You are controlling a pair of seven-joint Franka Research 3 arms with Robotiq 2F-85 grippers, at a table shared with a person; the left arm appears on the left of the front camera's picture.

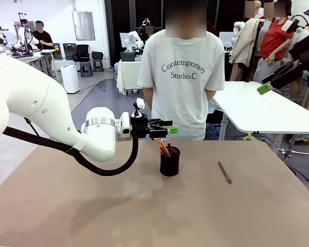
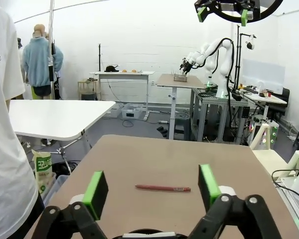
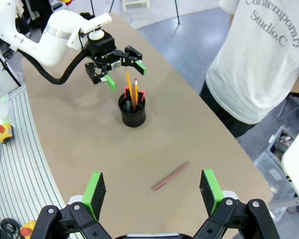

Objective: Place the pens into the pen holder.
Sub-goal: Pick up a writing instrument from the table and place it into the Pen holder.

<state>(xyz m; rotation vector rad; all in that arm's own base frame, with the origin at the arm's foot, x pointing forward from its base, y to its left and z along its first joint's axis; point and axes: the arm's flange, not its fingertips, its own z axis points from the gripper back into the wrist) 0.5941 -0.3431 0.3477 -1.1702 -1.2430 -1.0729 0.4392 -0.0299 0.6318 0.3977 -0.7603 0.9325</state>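
Front view across a brown table (image 1: 67, 206), with a person in a white printed T-shirt (image 1: 183, 77) standing at the far edge. A black wire-mesh pen holder (image 1: 170, 163) stood upright near the middle of the table. Four pens leaned inside it, their tops sticking out above the rim: two orange-yellow pencil-like pens (image 1: 162, 146) and, beside them, two dark pens with red ends (image 1: 169, 148).

Another pen, a reddish-brown pen (image 1: 225, 172), lay flat on the bare tabletop, well to the right of the holder and apart from it.

The left gripper (image 1: 167, 128) reached in from the left, held level just above and behind the holder. Its green-padded fingers (image 3: 139, 67) were spread wide with nothing between them and touched neither the pens nor the cup. In its own wrist view the reddish-brown pen lay crosswise on the table beyond the open fingers.

The right gripper (image 1: 272, 82) hung high above the table's right side, far from everything on it. Its fingers (image 3: 94, 188) were also spread apart and empty. Its wrist camera looked down on the reddish-brown pen close below, and on the holder farther off
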